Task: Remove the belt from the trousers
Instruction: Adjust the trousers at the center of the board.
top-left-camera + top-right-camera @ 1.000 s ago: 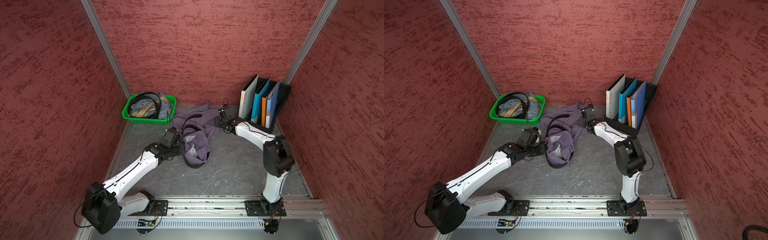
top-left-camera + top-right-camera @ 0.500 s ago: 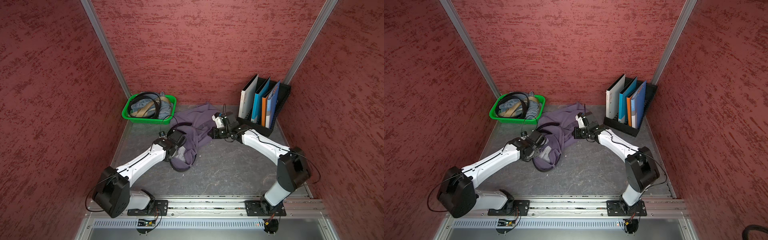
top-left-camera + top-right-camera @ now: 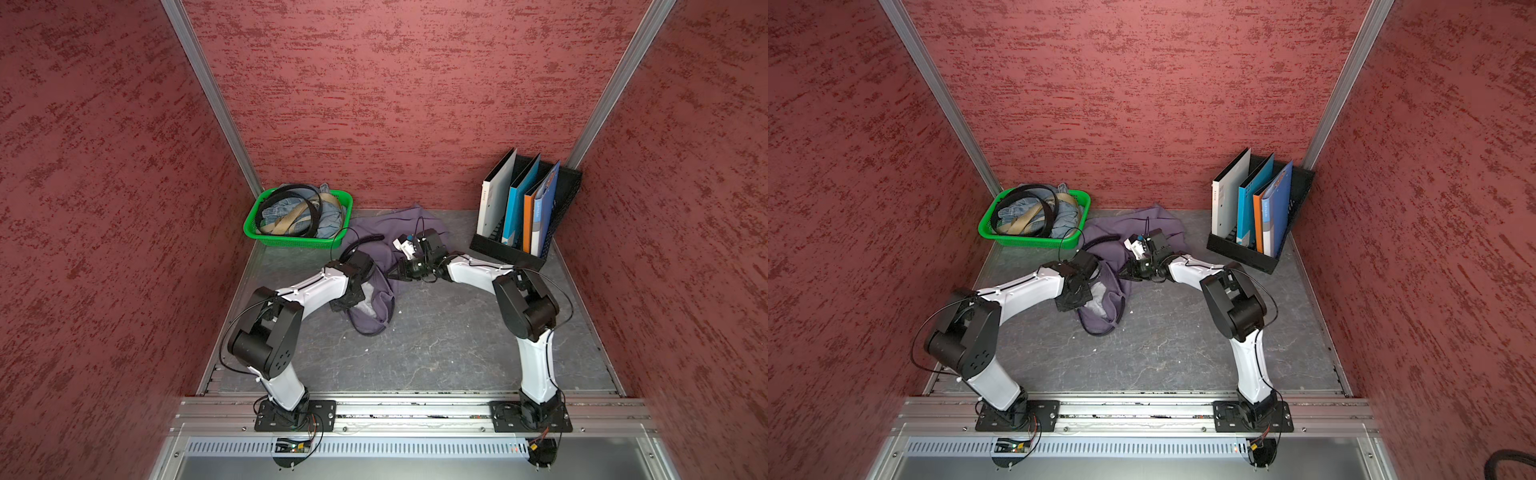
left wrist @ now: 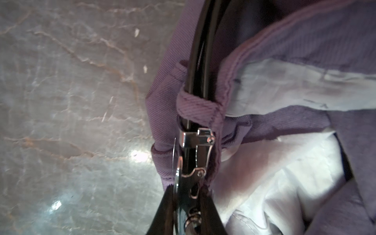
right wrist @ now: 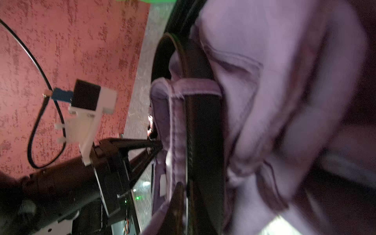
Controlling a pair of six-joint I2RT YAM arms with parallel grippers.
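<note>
While tight on one belt (image 4: 201, 50) (its buckle (image 4: 195, 140)), left end effector (image 4: 186, 195); right end effector (image 5: 189, 203) closed at one trousers (image 5: 254, 40) waistband.

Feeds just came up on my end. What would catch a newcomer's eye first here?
The left gripper and right gripper meet on the purple trousers mid-table. The left is shut on the belt at its silver buckle, strap threaded through a loop; the right is shut by the waistband. A green basket of other belts sits back left.
</note>
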